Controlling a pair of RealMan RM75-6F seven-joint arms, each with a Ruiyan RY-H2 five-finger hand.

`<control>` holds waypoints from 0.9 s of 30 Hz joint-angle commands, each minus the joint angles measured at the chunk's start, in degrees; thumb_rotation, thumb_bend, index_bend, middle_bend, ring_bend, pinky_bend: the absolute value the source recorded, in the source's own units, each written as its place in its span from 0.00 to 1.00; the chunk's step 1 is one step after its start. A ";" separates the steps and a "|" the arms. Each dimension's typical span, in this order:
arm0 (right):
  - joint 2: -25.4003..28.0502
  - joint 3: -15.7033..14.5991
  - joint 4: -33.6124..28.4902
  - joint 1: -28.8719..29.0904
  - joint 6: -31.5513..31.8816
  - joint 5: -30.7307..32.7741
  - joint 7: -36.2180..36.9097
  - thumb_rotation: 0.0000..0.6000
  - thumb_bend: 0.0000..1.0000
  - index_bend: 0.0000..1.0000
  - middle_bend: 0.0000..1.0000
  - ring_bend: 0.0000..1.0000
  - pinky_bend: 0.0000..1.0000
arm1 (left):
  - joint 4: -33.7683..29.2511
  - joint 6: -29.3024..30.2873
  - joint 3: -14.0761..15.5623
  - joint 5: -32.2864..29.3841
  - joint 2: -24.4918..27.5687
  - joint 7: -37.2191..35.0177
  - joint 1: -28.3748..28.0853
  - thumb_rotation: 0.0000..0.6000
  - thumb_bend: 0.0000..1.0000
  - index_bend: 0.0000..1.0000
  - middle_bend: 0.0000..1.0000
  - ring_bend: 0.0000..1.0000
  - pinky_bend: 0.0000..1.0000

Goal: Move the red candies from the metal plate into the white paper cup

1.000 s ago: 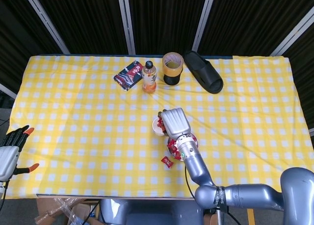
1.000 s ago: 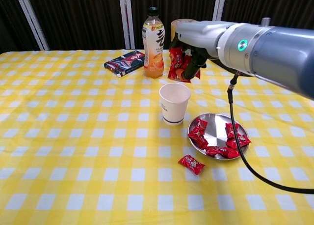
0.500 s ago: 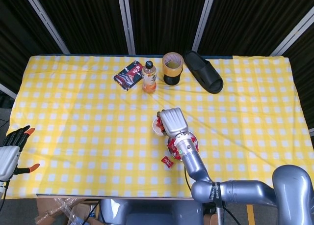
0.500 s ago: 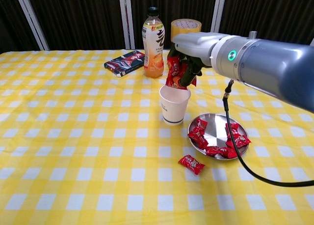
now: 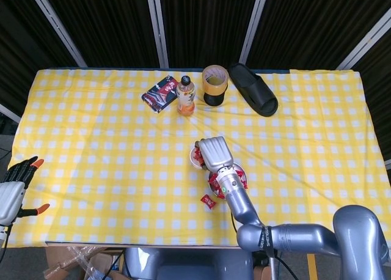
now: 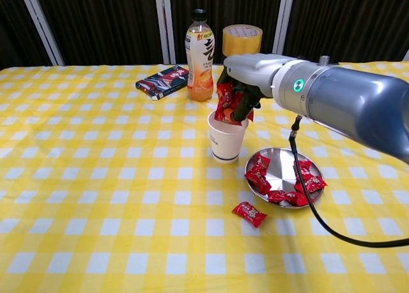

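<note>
Holding a cluster of red candies in closed fingers, the right hand sits directly over the mouth of the white paper cup; the lowest wrappers reach the rim. Metal plate, just right of the cup, carries more red candies along its left and front-right edges. One loose candy lies on the tabletop in front of the plate. Left hand hovers above the near-left edge of the tabletop, fingers spread, gripping nothing. Orange drink bottle stands behind the cup.
</note>
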 commanded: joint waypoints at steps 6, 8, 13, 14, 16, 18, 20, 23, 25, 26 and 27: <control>-0.60 -0.36 1.05 0.32 -0.12 -0.81 1.15 1.00 0.58 0.58 0.49 0.75 0.91 | -0.03 -0.34 -0.01 -0.19 0.16 -0.39 -0.12 1.00 0.05 0.00 0.00 0.00 0.00; -0.72 -0.49 1.29 0.40 -0.21 -0.82 1.32 1.00 0.58 0.57 0.48 0.75 0.91 | -0.08 -0.35 0.00 -0.19 0.19 -0.39 -0.13 1.00 0.05 0.00 0.00 0.00 0.00; -0.85 -0.69 1.82 0.47 -0.24 -0.99 1.68 1.00 0.58 0.55 0.46 0.75 0.91 | -0.14 -0.39 0.02 -0.26 0.21 -0.37 -0.12 1.00 0.05 0.00 0.00 0.00 0.00; -0.83 -0.69 1.87 0.46 -0.25 -1.03 1.80 1.00 0.58 0.55 0.45 0.75 0.91 | -0.15 -0.38 0.03 -0.25 0.22 -0.37 -0.12 1.00 0.05 0.00 0.00 0.00 0.00; -0.76 -0.67 1.94 0.46 -0.28 -1.01 1.98 1.00 0.58 0.54 0.45 0.75 0.91 | -0.16 -0.37 0.02 -0.28 0.23 -0.35 -0.11 1.00 0.05 0.00 0.00 0.00 0.00; -0.65 -0.65 1.95 0.49 -0.29 -1.03 2.08 1.00 0.58 0.53 0.44 0.75 0.91 | -0.20 -0.42 0.03 -0.32 0.23 -0.35 -0.12 1.00 0.05 0.00 0.00 0.00 0.00; -0.57 -0.62 1.94 0.51 -0.26 -1.04 2.17 1.00 0.58 0.53 0.44 0.75 0.91 | -0.22 -0.45 0.02 -0.34 0.25 -0.34 -0.14 1.00 0.05 0.00 0.00 0.00 0.00; -0.45 -0.61 1.76 0.55 -0.26 -1.05 2.28 1.00 0.58 0.52 0.43 0.75 0.91 | -0.25 -0.40 0.02 -0.33 0.24 -0.30 -0.13 1.00 0.05 0.00 0.00 0.00 0.00; -0.43 -0.68 1.70 0.56 -0.21 -1.13 2.34 1.00 0.58 0.52 0.43 0.75 0.91 | -0.27 -0.50 0.03 -0.38 0.26 -0.30 -0.15 1.00 0.05 0.00 0.00 0.00 0.00; -0.44 -0.67 1.71 0.55 -0.20 -1.05 2.41 1.00 0.58 0.52 0.43 0.75 0.91 | -0.29 -0.51 0.02 -0.40 0.28 -0.31 -0.16 1.00 0.05 0.00 0.00 0.00 0.00; -0.44 -0.68 1.74 0.55 -0.23 -0.90 2.43 1.00 0.58 0.52 0.43 0.75 0.91 | -0.30 -0.48 0.01 -0.41 0.28 -0.32 -0.15 1.00 0.05 0.00 0.00 0.00 0.00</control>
